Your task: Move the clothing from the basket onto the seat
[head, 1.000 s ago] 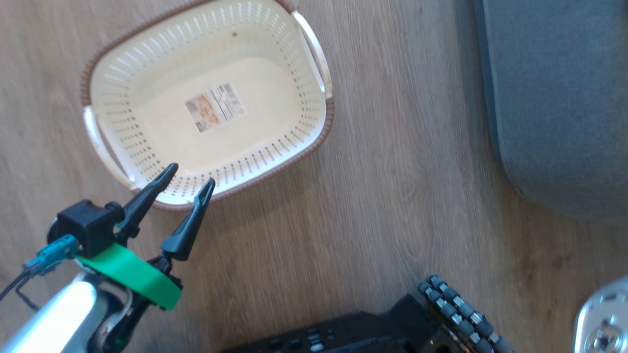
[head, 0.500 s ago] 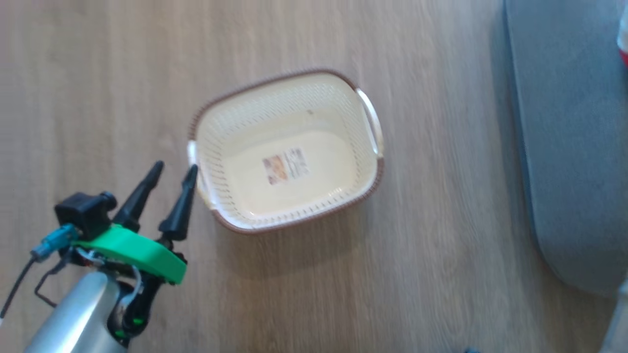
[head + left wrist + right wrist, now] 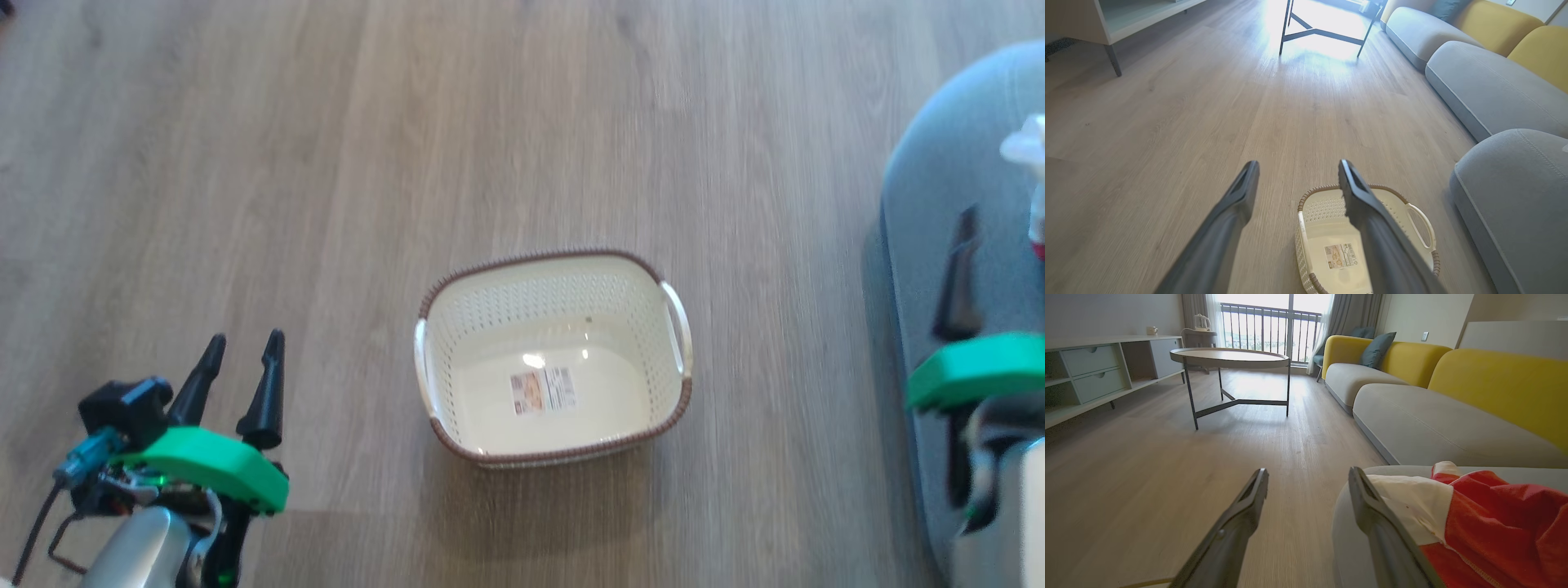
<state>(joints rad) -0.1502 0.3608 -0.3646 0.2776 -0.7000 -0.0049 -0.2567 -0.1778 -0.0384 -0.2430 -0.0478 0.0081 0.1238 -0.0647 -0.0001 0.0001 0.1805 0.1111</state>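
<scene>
the left hand hangs low over the wooden floor at the robot's left, its two dark fingers spread wide with nothing between them. just to its right, apart from it, the basket stands upright on the floor, showing its bare cream bottom and a label sticker; its brown rim and both side handles are plain to see. in the left wrist view the basket sits beyond and beneath the hand's right finger. the right hand is over the rounded near edge of the seat, fingers as far apart as the left one's and gripping nothing. the clothing lies bunched on the seat just beside that hand's right finger, a white panel nearest and red cloth behind it; whether the finger touches the cloth i cannot tell. in the head view a scrap of white and red shows at the seat's far right edge. farther off along the wall run more grey cushions with yellow backs, and a round table on dark legs stands on the floor before a bright window.
</scene>
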